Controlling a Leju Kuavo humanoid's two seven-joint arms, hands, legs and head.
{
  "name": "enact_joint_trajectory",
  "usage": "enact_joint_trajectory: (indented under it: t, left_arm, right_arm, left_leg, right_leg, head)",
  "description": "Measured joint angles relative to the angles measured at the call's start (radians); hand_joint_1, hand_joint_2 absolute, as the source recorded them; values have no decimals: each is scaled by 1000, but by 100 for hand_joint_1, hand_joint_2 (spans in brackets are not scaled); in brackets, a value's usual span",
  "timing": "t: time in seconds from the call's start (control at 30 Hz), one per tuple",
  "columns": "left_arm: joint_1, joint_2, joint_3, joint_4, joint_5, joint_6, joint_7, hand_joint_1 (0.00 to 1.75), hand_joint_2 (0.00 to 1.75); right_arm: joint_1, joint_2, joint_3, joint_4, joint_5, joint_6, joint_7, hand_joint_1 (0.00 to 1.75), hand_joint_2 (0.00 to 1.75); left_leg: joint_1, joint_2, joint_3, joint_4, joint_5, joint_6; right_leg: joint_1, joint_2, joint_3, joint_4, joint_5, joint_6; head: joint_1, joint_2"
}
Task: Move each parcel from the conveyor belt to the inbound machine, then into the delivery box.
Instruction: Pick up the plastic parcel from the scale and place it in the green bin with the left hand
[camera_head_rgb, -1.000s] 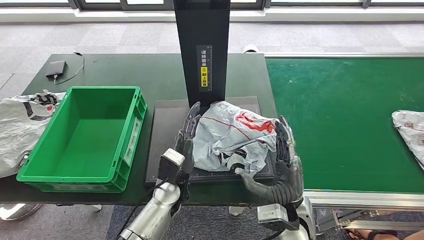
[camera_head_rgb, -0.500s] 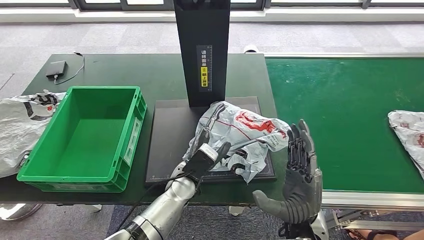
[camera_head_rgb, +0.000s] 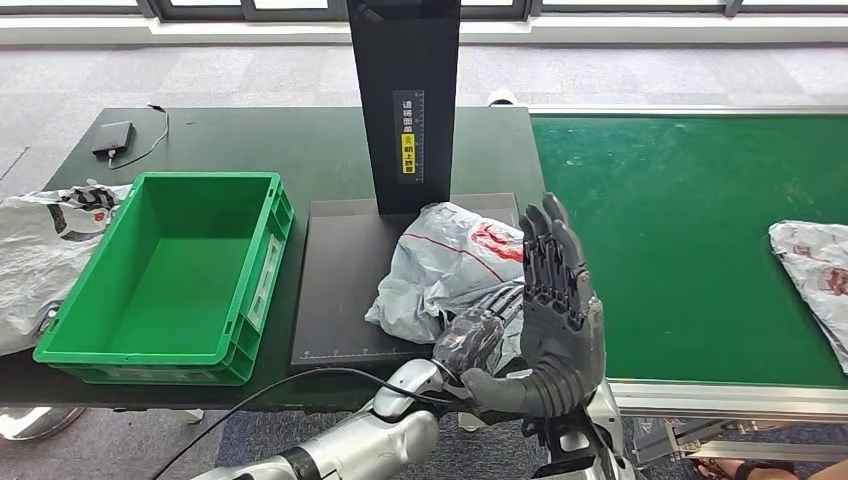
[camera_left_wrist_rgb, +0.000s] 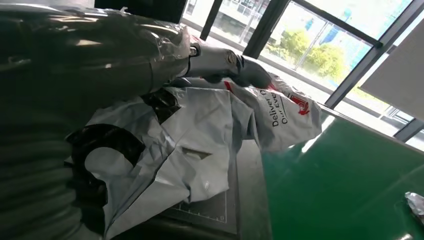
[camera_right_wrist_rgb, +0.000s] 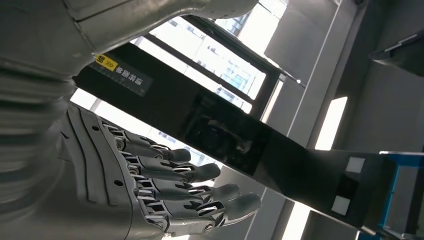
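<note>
Change: right robot hand (camera_head_rgb: 553, 310) has let go of the parcel (camera_head_rgb: 450, 265) and lifted, fingers now spread upright, holding nothing; left robot hand (camera_head_rgb: 478, 335) has come down across the top of the parcel's near part. Left hand's fingers are pushed into the crumpled bag; whether they grip it cannot be told. Parcel lies on the scanner pad (camera_head_rgb: 345, 280), just behind both hands; green box (camera_head_rgb: 165, 280) well to their left, second parcel (camera_head_rgb: 810, 265) on the belt (camera_head_rgb: 680, 230) far right. Judgement: scanning done, single-handed transfer to the box next.
</note>
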Motion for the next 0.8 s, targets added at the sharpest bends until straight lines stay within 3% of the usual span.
enact_joint_trajectory:
  t: [0.27, 0.43, 0.53, 0.63, 0.8]
  left_arm:
    - [-23, 3, -67, 59, 17, 10, 57, 0, 175]
    - [-22, 4, -85, 84, 30, 61, 48, 0, 175]
    - [-18, 8, -76, 90, 63, 189, -42, 0, 175]
    - [-13, 16, -12, 81, 44, 290, -150, 0, 175]
    - [22, 17, 168, 6, -84, 318, -269, 0, 175]
  right_arm:
    - [-56, 6, 43, 72, -13, 6, 1, 0, 175]
    - [-89, 15, 63, 98, -12, 1, 1, 0, 175]
    - [-99, 29, 75, 103, 8, -13, 2, 0, 175]
    - [-101, 43, 90, 103, 28, -19, 1, 0, 175]
    - [-100, 54, 101, 113, 35, -18, 3, 0, 175]
  left_leg:
    - [0, -1, 0, 0, 1, 0]
    - [0, -2, 0, 0, 2, 0]
    - [0, -1, 0, 0, 2, 0]
    - [0, -1, 1, 0, 2, 0]
    - [0, 0, 0, 0, 2, 0]
  right_leg:
    - [0, -2, 0, 0, 0, 0]
    - [0, -3, 1, 0, 0, 0]
    - [0, -2, 0, 0, 0, 0]
    - [1, -2, 0, 0, 0, 0]
    - [0, -1, 0, 0, 0, 0]
  head:
    - [0, 0]
    - [0, 0]
    - [0, 0]
    - [0, 0]
    - [0, 0]
